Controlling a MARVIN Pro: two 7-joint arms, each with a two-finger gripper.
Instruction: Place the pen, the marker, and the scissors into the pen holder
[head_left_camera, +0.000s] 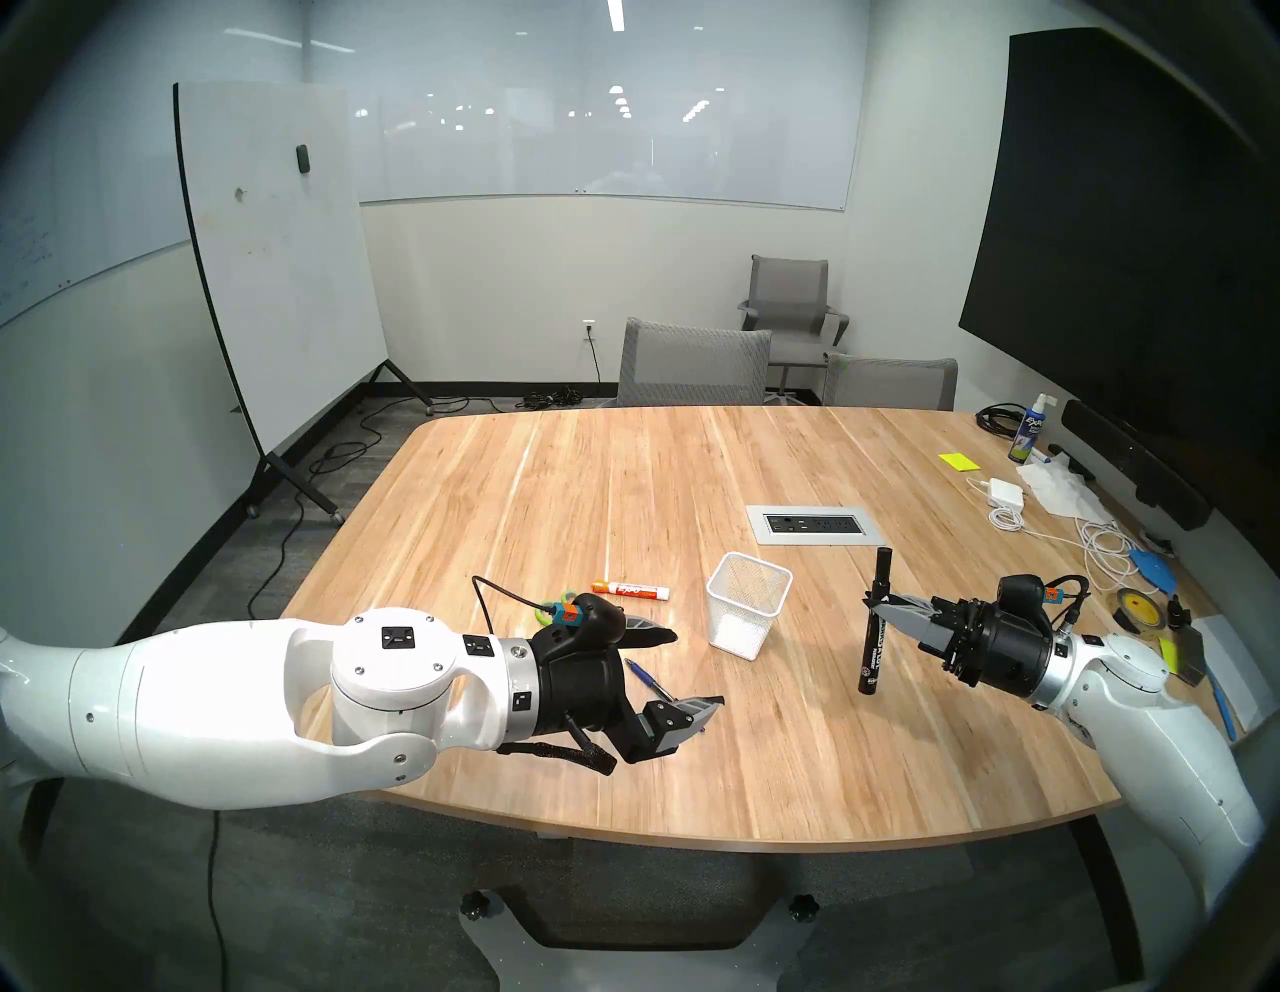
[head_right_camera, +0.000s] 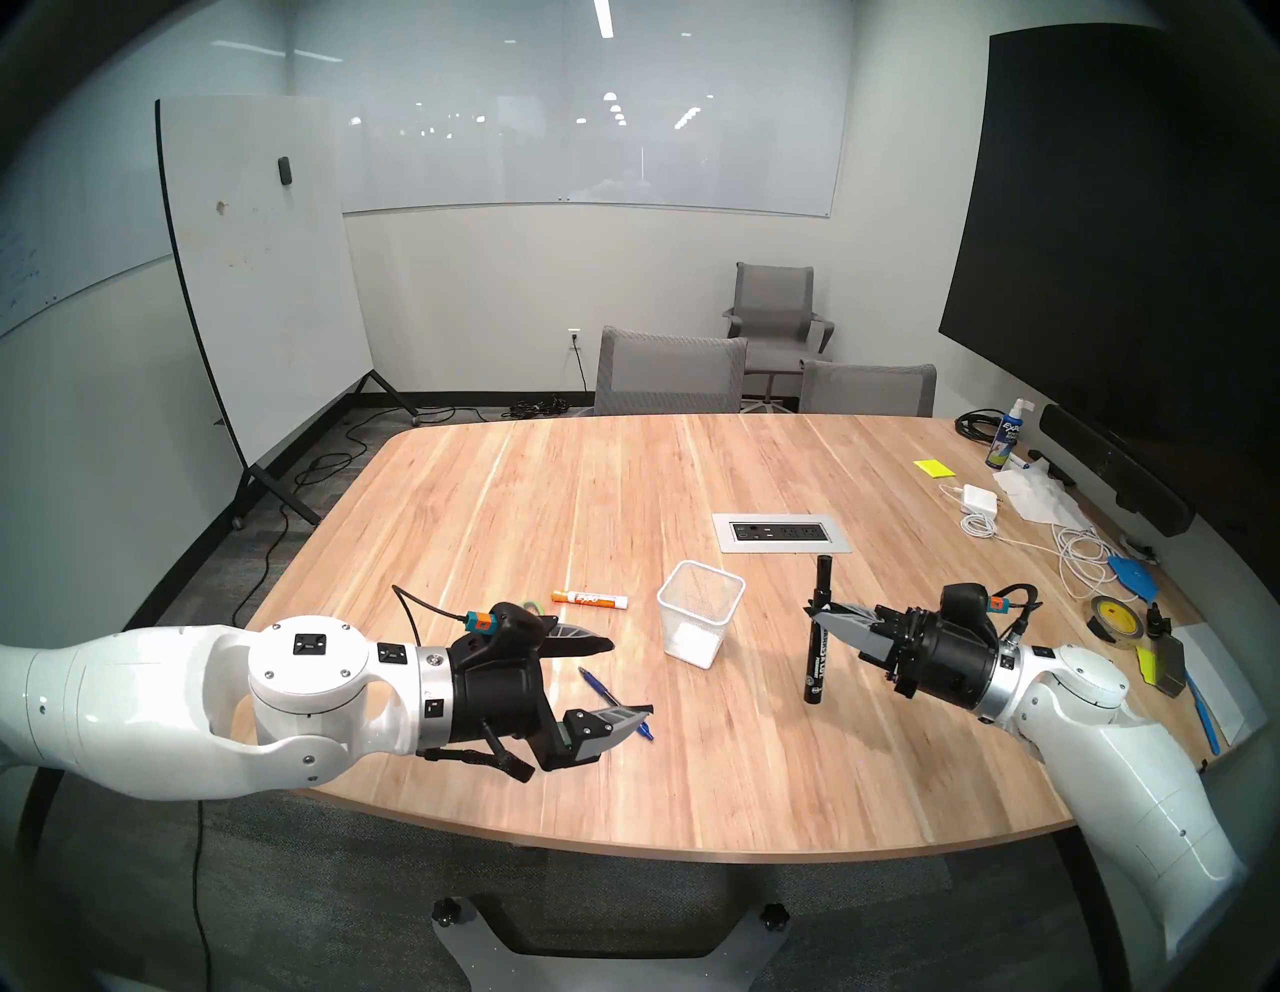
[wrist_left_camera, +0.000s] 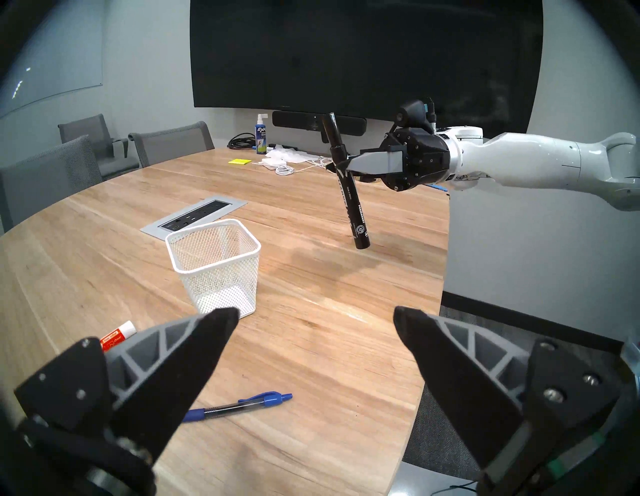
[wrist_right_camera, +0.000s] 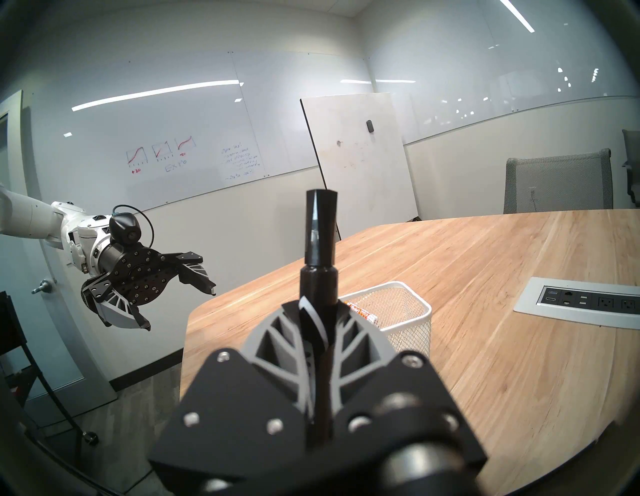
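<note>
Marker (head_left_camera: 875, 623) stands near-upright, clenched by right fingers (head_left_camera: 900, 613); left fingers (head_left_camera: 665, 634) spread, empty.

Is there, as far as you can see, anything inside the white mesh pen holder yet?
No, the pen holder stands empty, its white bottom bare in the left wrist view.

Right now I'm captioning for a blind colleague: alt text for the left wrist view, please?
The right gripper holds a black permanent marker upright above the wooden table, beside an empty white mesh pen holder. Nearer, the open left gripper hovers over a blue pen.
</note>
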